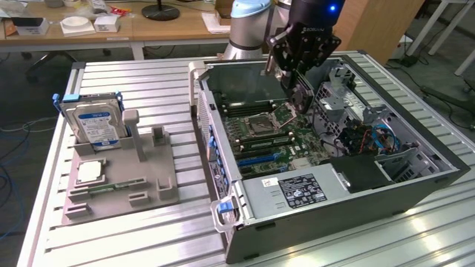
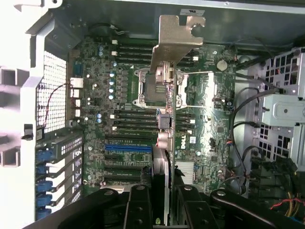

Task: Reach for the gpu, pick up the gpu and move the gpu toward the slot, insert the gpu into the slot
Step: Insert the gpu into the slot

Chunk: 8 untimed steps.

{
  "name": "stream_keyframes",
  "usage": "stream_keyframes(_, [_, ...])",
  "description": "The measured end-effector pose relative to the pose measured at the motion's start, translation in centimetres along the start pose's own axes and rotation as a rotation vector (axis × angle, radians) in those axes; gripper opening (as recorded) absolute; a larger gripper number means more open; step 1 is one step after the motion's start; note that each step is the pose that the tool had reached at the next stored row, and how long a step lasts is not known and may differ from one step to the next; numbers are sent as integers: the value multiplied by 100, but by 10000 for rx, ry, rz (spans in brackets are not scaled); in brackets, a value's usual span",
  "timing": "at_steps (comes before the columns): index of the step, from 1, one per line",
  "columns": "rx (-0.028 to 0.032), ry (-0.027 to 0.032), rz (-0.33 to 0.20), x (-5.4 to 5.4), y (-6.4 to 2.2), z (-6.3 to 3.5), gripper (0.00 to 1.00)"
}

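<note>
Above motherboard [image 2: 95,100], gpu [image 2: 162,162] edge-on in pincer [image 2: 161,205]

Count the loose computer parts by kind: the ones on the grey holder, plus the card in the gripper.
Hard drive: 1
Memory stick: 1
Processor chip: 1
gpu, held in the gripper: 1
Total: 4
</note>
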<state>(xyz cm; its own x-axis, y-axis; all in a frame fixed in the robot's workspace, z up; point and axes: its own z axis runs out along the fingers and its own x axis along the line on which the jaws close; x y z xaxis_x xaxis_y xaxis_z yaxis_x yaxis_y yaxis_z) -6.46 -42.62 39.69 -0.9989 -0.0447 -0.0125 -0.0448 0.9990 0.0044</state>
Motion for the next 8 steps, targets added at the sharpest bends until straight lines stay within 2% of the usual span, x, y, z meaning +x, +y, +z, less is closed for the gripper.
stream_keyframes(8, [-13, 5, -1150, 0, 0, 1, 27])
